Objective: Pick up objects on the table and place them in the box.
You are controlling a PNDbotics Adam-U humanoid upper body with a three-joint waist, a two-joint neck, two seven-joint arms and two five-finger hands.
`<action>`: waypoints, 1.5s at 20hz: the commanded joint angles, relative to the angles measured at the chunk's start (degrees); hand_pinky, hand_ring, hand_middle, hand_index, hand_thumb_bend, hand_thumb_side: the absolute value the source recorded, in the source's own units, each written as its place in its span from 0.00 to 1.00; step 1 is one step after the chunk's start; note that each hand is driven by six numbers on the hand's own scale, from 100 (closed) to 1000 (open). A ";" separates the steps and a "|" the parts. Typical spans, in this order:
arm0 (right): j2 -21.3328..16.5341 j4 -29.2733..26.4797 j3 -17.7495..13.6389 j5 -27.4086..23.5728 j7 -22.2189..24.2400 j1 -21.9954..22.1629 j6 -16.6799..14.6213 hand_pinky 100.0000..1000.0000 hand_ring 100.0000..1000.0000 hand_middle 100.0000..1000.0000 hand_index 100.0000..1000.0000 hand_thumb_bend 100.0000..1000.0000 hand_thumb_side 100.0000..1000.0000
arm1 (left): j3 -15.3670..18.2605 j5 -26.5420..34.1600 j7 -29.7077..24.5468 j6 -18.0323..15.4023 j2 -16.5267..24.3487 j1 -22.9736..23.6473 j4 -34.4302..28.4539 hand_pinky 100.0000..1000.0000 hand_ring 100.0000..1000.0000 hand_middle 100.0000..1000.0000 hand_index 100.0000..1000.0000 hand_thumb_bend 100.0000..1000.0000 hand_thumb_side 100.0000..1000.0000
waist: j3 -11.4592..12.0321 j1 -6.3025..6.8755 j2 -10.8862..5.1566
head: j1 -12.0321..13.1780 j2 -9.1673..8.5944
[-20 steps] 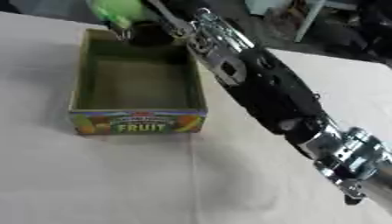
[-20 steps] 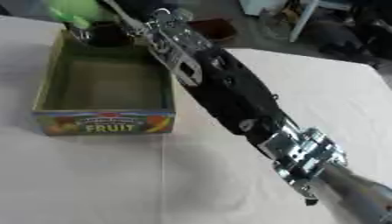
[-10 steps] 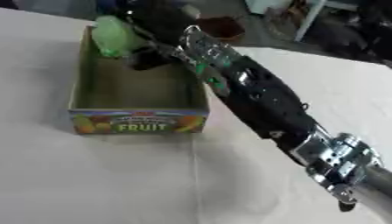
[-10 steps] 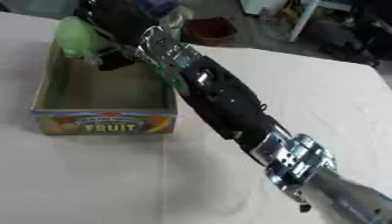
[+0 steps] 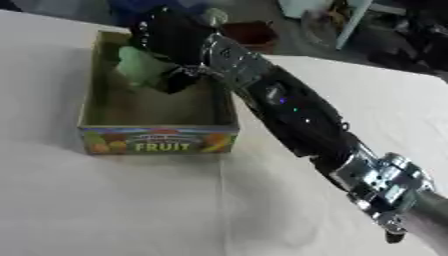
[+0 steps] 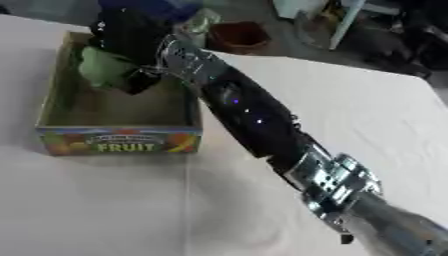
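Left eye view: fingers [image 5: 171, 75] wrap green object [image 5: 143, 67] inside box [image 5: 157, 140].

A pale cloth-covered table [image 5: 114, 200] fills most of the view, its far edge running behind the right hand [image 5: 175, 40]. Beyond that edge, past the hand, lies a dark floor with a reddish-brown pot [image 6: 238, 36], a blue object [image 6: 144, 6] and a light-coloured furniture leg [image 5: 350, 22].
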 commanded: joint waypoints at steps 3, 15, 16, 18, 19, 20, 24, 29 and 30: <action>-0.94 0.62 -1.53 0.20 1.94 -0.45 -2.18 0.65 0.77 0.62 0.75 0.00 0.72 | 0.48 -0.12 -0.22 -0.22 0.55 -0.37 -1.12 0.38 0.33 0.38 0.50 0.00 0.72 | 0.27 0.46 -0.68 | -0.29 -1.18; -2.70 0.45 -3.27 2.36 -3.90 -1.14 6.33 0.69 0.83 0.72 0.86 0.00 0.90 | 0.58 -0.45 -0.46 -0.35 0.34 -0.19 -1.12 0.38 0.33 0.38 0.50 0.00 0.72 | 0.38 0.22 -0.17 | -0.97 -1.57; -2.88 0.59 -3.37 2.44 -4.11 -1.07 6.64 0.69 0.83 0.72 0.86 0.00 0.90 | 0.59 -0.46 -0.48 -0.39 0.35 -0.23 -1.12 0.38 0.33 0.38 0.50 0.00 0.72 | 0.45 0.15 -0.09 | -1.10 -1.70; -3.28 0.95 -3.64 2.78 -4.46 -0.89 7.14 0.69 0.82 0.71 0.85 0.00 0.89 | 0.58 -0.47 -0.54 -0.48 0.35 -0.35 -1.12 0.38 0.33 0.38 0.50 0.00 0.72 | 0.64 0.00 0.11 | -1.47 -2.03; -3.48 1.20 -3.82 3.08 -4.59 -0.80 7.33 0.69 0.82 0.71 0.85 0.00 0.89 | 0.57 -0.48 -0.59 -0.51 0.33 -0.39 -1.12 0.38 0.33 0.38 0.50 0.00 0.72 | 0.75 -0.07 0.22 | -1.63 -2.21; -3.64 1.59 -4.02 3.51 -4.63 -0.73 7.51 0.69 0.83 0.72 0.85 0.00 0.87 | 0.59 -0.51 -0.63 -0.56 0.29 -0.39 -1.12 0.38 0.33 0.38 0.50 0.00 0.72 | 0.85 -0.13 0.36 | -1.77 -2.37; -3.99 2.97 -4.74 5.66 -4.29 -0.66 8.39 0.69 0.85 0.75 0.89 0.00 0.81 | 0.66 -0.63 -0.70 -0.74 0.18 -0.41 -1.12 0.38 0.33 0.38 0.50 0.00 0.72 | 1.05 -0.25 0.77 | -2.07 -2.51; -5.47 2.55 -5.69 9.07 -2.42 -0.35 9.87 0.75 0.92 0.83 0.93 0.29 0.69 | 0.72 -0.79 -0.76 -0.82 0.13 -0.33 -1.12 0.38 0.33 0.38 0.50 0.00 0.72 | 1.20 -0.40 0.91 | -2.30 -2.41; -5.68 2.33 -5.90 9.83 -2.14 -0.33 10.24 0.77 0.93 0.85 0.95 0.59 0.73 | 0.74 -0.82 -0.76 -0.80 0.13 -0.31 -1.12 0.38 0.33 0.38 0.50 0.00 0.72 | 1.17 -0.42 0.91 | -2.33 -2.40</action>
